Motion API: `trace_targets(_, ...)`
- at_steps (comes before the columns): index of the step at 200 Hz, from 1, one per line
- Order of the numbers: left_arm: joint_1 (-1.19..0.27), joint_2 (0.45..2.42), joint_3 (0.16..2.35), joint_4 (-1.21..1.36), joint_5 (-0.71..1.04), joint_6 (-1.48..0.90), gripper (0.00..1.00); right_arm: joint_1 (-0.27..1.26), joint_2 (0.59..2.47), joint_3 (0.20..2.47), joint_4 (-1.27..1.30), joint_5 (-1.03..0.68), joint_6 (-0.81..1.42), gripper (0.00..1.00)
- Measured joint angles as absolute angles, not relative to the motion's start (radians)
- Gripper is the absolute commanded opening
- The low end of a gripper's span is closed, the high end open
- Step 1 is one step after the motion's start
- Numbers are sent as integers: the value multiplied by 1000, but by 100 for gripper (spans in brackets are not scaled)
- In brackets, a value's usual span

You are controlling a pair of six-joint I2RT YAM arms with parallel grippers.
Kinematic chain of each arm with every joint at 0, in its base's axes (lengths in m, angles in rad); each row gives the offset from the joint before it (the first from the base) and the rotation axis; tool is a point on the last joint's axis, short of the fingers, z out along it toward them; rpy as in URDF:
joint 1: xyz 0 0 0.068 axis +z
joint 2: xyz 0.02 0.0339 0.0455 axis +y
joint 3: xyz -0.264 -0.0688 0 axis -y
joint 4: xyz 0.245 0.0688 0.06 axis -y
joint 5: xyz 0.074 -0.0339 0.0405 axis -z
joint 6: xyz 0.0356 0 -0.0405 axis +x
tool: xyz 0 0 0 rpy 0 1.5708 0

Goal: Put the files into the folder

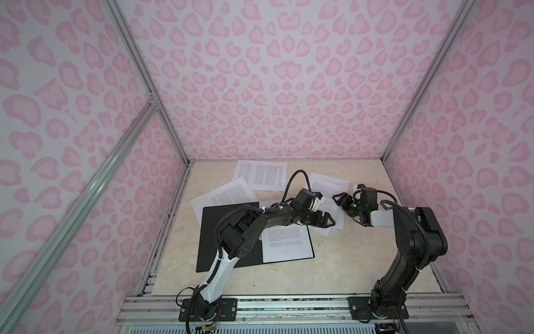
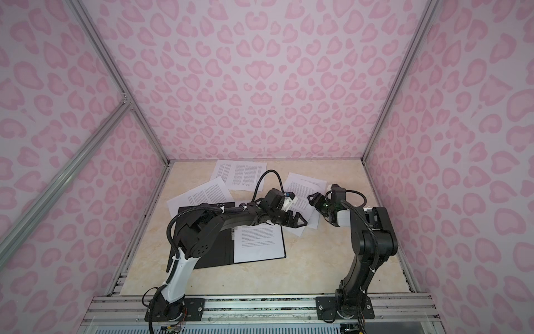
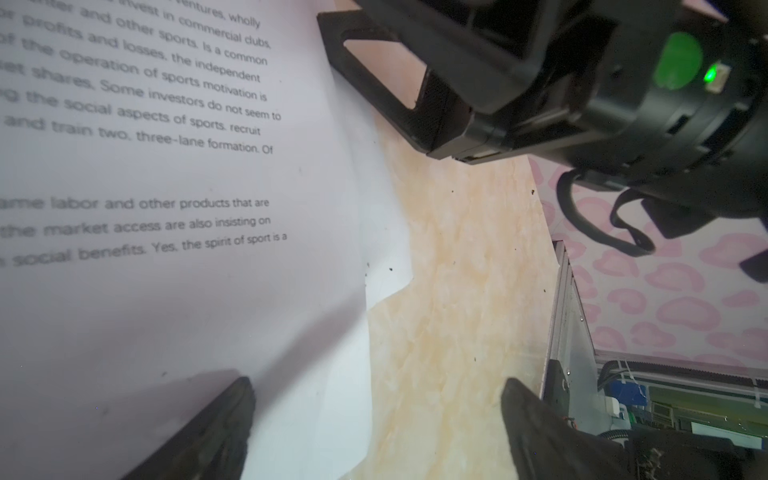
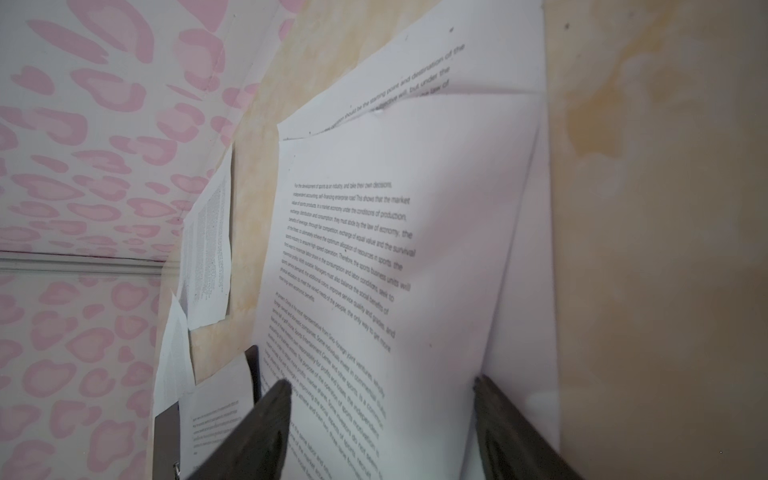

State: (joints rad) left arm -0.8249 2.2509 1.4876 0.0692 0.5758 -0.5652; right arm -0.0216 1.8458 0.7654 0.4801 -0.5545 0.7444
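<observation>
Both grippers are at the same pile, the loose files (image 1: 326,185) lying just off the right edge of the folder (image 1: 208,245). The folder lies open and flat, matte black inside, with one printed sheet (image 1: 286,243) already on its right leaf.

The left gripper (image 1: 328,221) sits at the pile's corner nearest the folder with its jaws wide apart. In its wrist view one finger (image 3: 224,424) hangs over paper and the other (image 3: 528,419) over bare table (image 3: 449,291), so the sheet's edge runs between them. The right gripper (image 1: 339,199) hovers over the pile's middle, a little further from the folder, its fingers parted and clamped on nothing.

The pile's long axis runs roughly parallel to the folder's spine. The left arm looks better placed for an edge pinch.

The paper is thin and limp, and the top sheet (image 4: 399,257) is rippled at its far end, with a second sheet peeking out beneath. The table is smooth and marble-patterned, so there's no lip to get under.

Two more sheets wait behind the folder: one (image 1: 261,175) well back, one (image 1: 222,196) tucked at its far left corner.
</observation>
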Motion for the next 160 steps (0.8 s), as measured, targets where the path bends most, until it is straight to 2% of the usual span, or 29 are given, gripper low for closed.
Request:
trace_targets(52, -825, 2255, 1488, 78, 580, -565, 95, -14, 1868, 721, 610, -664, 838, 70)
trace_targets(100, -825, 2262, 1491, 93, 585, -565, 95, 1, 1791, 762, 410, -622, 787, 70)
trace_targets(160, -825, 2266, 1492, 104, 590, -566, 94, 78, 1810, 901, 188, -558, 640, 66)
